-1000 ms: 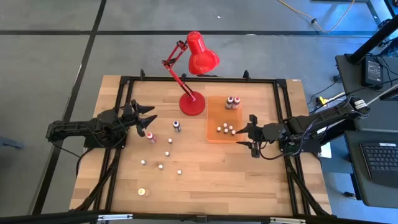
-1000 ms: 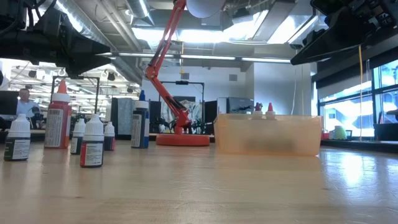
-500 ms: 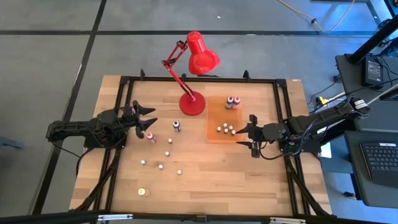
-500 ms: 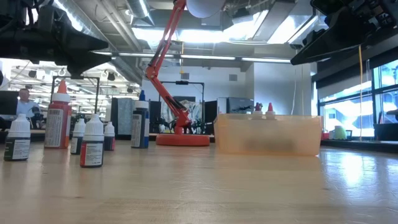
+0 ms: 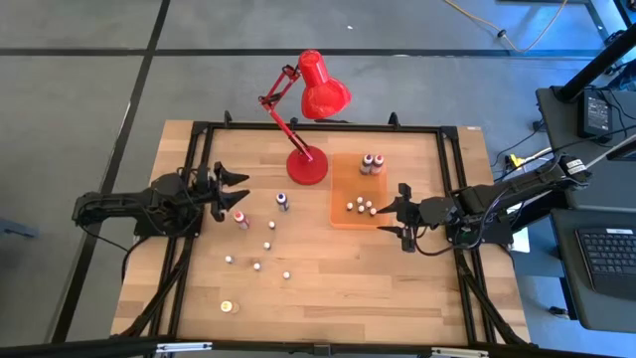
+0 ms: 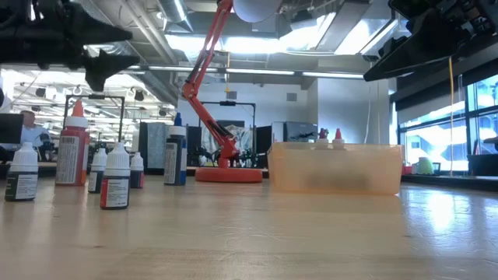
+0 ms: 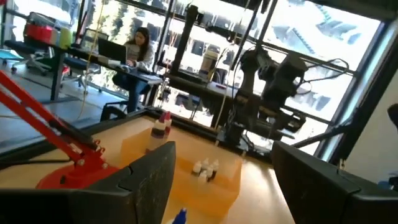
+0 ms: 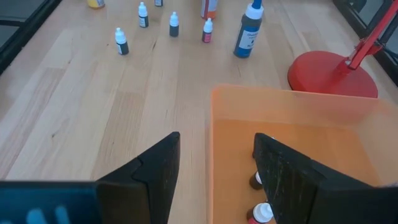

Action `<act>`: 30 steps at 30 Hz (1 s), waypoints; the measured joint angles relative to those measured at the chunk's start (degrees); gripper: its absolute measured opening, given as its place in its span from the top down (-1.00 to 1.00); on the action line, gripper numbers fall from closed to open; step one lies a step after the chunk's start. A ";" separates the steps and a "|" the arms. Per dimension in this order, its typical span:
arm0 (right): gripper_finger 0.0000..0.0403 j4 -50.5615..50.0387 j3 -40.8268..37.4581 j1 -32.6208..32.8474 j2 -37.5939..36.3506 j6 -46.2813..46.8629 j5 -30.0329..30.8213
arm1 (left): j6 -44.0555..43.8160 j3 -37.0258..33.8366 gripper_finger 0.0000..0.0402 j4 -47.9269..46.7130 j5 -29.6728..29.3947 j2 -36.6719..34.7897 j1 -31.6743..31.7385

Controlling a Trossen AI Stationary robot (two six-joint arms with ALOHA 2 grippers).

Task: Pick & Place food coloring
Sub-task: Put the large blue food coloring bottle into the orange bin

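From above, the left gripper [image 5: 231,186] stood part open and empty. The red bottle [image 5: 241,219] stood upright beside its fingertips, toward the table's front, the dark bottle [image 5: 283,202] farther ahead. The right gripper [image 5: 401,218], part open and empty, hung at the tray's [image 5: 343,221] edge, well away from both, so the left was nearer.

In the low view the red bottle [image 6: 72,151] stood under the left arm.

The left wrist view looked over the dark bottle to the tray [image 7: 139,147].

The right wrist view showed loose bottles [image 8: 121,42] far ahead.
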 joint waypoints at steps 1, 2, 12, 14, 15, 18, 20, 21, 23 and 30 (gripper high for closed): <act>-0.03 0.00 0.00 0.00 0.00 0.00 0.00 | 0.00 0.81 -0.28 0.10 -0.15 1.37 -0.02; -0.03 0.00 0.00 0.00 0.00 0.00 0.00 | 0.00 1.56 -0.28 0.04 -0.21 3.09 -0.02; -0.03 0.00 0.00 0.00 0.00 0.11 0.00 | -0.08 20.00 -0.27 -9.79 -1.85 36.00 0.00; -0.03 0.00 0.00 0.00 0.00 0.15 0.00 | -0.45 26.17 -0.27 -15.51 -1.80 43.13 0.00; -0.03 0.01 0.00 0.00 0.00 0.17 0.00 | -0.46 29.36 -0.27 -18.55 -1.78 46.54 0.00; -0.03 0.00 0.00 0.00 0.00 0.20 0.00 | -0.57 39.12 -0.27 -29.70 -1.68 55.84 0.01; -0.03 0.00 0.00 0.00 0.00 0.20 0.00 | -0.88 45.36 -0.27 -36.67 -1.42 61.39 0.15; -0.03 0.00 0.00 -0.02 0.00 0.21 0.00 | -1.23 48.22 -0.27 -39.77 -1.05 63.89 0.33; -0.03 0.00 0.00 -0.02 0.00 0.22 0.00 | -1.51 53.57 -0.27 -45.55 -0.50 68.66 0.65; -0.03 -0.13 0.02 -0.02 0.00 0.24 0.00 | -1.77 63.36 -0.27 -56.02 0.24 81.18 1.76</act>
